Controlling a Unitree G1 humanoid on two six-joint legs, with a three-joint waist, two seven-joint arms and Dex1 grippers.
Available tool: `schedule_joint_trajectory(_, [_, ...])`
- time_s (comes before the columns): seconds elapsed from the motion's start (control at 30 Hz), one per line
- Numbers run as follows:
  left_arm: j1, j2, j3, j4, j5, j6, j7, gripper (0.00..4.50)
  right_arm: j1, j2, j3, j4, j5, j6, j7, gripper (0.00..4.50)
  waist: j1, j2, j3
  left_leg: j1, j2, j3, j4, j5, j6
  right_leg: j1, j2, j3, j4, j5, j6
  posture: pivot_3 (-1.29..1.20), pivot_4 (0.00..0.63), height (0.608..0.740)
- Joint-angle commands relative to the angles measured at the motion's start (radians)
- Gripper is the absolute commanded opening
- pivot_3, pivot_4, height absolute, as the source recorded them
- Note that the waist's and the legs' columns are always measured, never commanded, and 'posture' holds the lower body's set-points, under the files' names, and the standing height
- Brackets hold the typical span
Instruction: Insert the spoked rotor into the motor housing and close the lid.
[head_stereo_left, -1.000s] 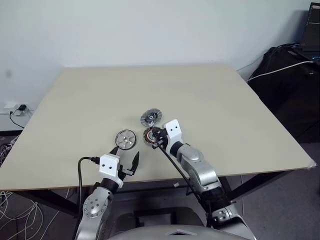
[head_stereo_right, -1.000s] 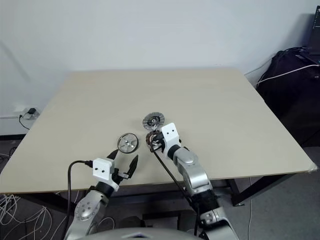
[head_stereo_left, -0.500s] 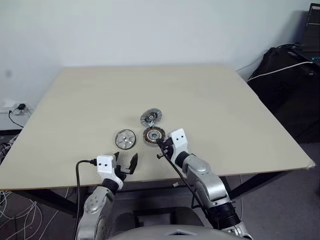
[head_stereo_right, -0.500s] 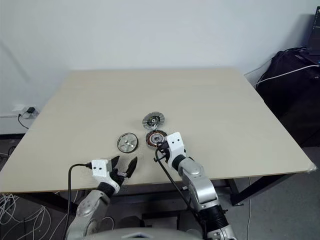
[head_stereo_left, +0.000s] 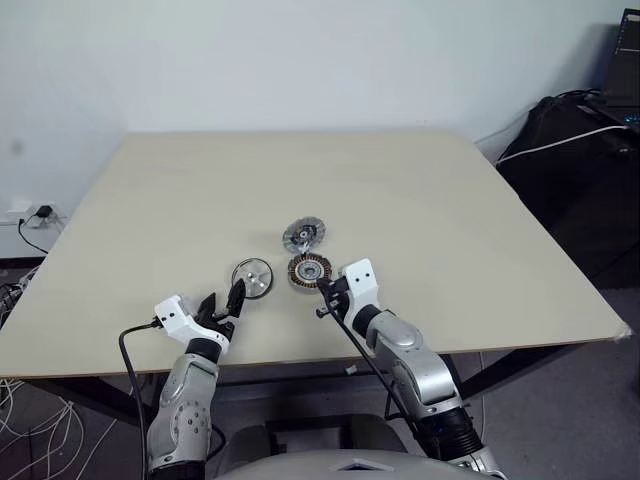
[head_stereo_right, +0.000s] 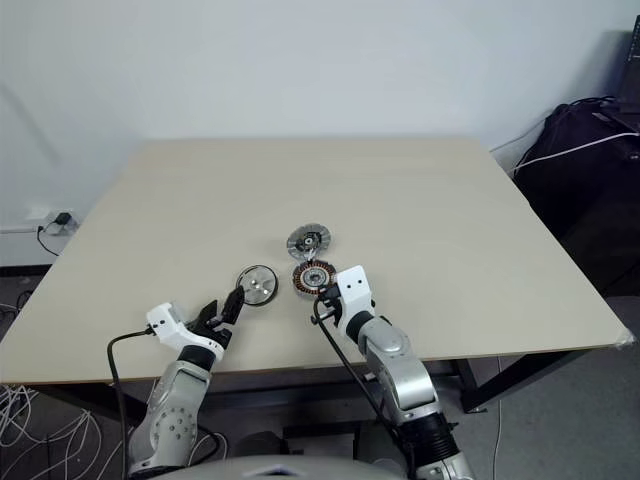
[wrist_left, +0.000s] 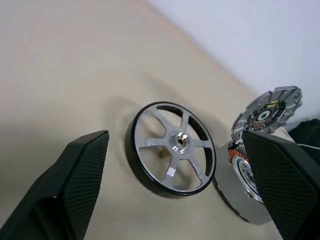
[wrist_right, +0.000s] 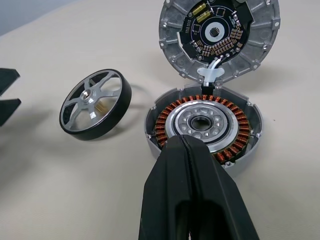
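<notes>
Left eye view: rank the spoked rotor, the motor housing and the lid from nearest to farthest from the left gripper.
1. The spoked rotor, lying flat on the table just ahead of the left gripper and its open fingers.
2. The motor housing, beyond the rotor toward the robot's right, near the right gripper.
3. The lid, standing open behind the housing, farthest up the table.

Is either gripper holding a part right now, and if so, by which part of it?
Nothing is held. The left gripper stands open short of the spoked rotor; the right gripper is shut on nothing in front of the motor housing.
</notes>
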Motion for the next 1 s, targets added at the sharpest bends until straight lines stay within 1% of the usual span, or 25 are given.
schedule_joint_trajectory(0.03, [-0.037,-0.036,0.023,0.006,-0.057,0.038,0.026,4.50,-0.004,0.005,0.000,-0.057,0.009,0.000,-0.007,0.03,0.000,0.000,0.000,0.000,0.000,0.000,0.000,0.000,0.000,0.000,0.000,0.000,0.000,0.000,0.000,0.00,0.000,0.740])
schedule_joint_trajectory(0.4, [-0.101,-0.023,0.031,0.029,-0.085,0.126,0.083,4.50,-0.001,0.011,0.000,-0.055,0.009,-0.004,-0.014,0.03,0.002,-0.001,0.000,0.000,0.000,0.000,0.000,0.001,-0.001,0.000,0.000,0.000,0.000,0.000,0.000,0.00,0.000,0.740])
schedule_joint_trajectory(0.7, [-0.123,-0.034,0.055,0.031,-0.114,0.201,0.138,4.50,0.008,0.010,-0.004,-0.068,0.016,-0.005,-0.022,0.03,0.002,-0.001,0.000,0.000,0.000,0.000,0.000,0.002,-0.003,0.000,0.000,0.000,0.000,0.000,0.000,0.00,0.000,0.740])
schedule_joint_trajectory(1.0, [-0.124,-0.025,0.052,0.039,-0.141,0.266,0.124,4.50,0.027,-0.005,-0.002,-0.104,0.031,0.012,-0.006,0.03,0.010,-0.002,-0.001,0.001,-0.001,-0.001,0.000,0.002,-0.003,0.001,0.000,0.000,0.000,0.000,0.000,0.00,0.000,0.740])
